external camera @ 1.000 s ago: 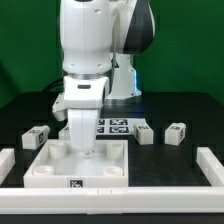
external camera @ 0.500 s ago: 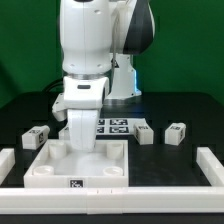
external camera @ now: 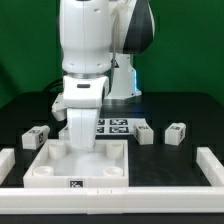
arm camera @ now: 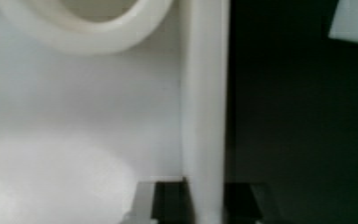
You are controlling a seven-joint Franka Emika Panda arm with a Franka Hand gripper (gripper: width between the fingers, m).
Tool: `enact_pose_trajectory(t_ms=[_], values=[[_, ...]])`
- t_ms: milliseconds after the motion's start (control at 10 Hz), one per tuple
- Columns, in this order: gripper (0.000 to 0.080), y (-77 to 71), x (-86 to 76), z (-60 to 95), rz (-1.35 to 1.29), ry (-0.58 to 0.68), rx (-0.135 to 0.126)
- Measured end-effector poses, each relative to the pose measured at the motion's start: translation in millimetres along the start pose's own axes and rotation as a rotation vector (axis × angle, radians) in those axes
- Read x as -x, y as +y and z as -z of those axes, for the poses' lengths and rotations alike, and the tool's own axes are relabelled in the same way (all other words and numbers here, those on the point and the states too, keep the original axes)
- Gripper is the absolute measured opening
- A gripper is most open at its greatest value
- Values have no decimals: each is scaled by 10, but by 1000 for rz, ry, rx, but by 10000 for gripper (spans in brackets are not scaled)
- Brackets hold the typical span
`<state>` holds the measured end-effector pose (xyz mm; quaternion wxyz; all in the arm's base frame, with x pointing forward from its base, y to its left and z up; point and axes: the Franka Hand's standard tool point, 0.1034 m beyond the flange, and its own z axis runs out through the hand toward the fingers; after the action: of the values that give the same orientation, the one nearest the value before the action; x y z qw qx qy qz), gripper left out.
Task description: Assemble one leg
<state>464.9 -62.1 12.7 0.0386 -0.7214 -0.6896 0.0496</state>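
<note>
Our fingers [arm camera: 155, 205] flanking the rim of the white panel [external camera: 45, 165], grip we cannot tell, a leg [external camera: 176, 132] well apart on the table [external camera: 196, 110].

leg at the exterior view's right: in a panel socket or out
Out: the leg lies on the table, apart from the panel.
</note>
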Motion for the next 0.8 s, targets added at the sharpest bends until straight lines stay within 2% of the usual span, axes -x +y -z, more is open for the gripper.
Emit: enact_pose_trajectory(t_ms=[300, 400, 600, 800], values=[[67, 10, -15, 1, 21, -6, -4], [67, 72, -85, 11, 68, -20, -2], [67, 148, -282, 19, 170, -45, 24], [67, 150, -232, 20, 158, -45, 25]])
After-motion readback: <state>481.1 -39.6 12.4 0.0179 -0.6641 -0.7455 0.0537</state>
